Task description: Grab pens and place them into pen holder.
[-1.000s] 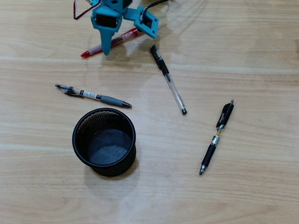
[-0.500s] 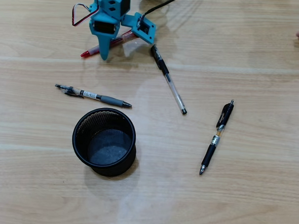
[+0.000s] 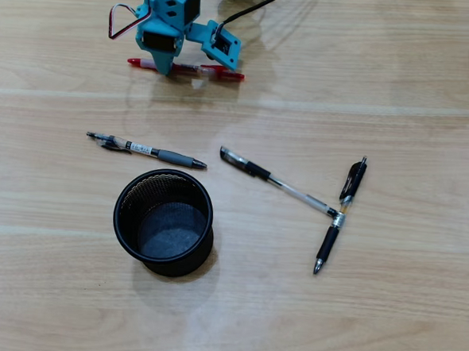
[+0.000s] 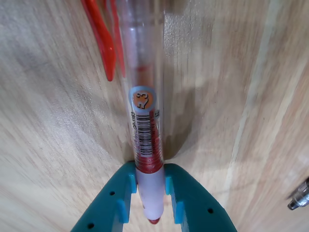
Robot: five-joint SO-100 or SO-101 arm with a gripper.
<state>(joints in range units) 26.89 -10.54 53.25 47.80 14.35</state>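
Red pen (image 4: 145,145), light, stiff, slick-barrelled, clamped near one end by pincer (image 4: 150,193) at desk's (image 3: 369,311) far edge.

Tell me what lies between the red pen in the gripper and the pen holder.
In the overhead view, the grey-sleeved pen lies on the table between the red pen, clamped in the gripper, and the pen holder; otherwise bare wood.

Pale wooden tabletop (image 3: 385,312), laid in broad planks with thin seams running side to side across the overhead view. Fine streaky grain throughout (coarser and blurrier up close in the wrist view (image 4: 251,96)). Lit softly from above, with a faint sheen along the top planks. No wall, floor or window in view.
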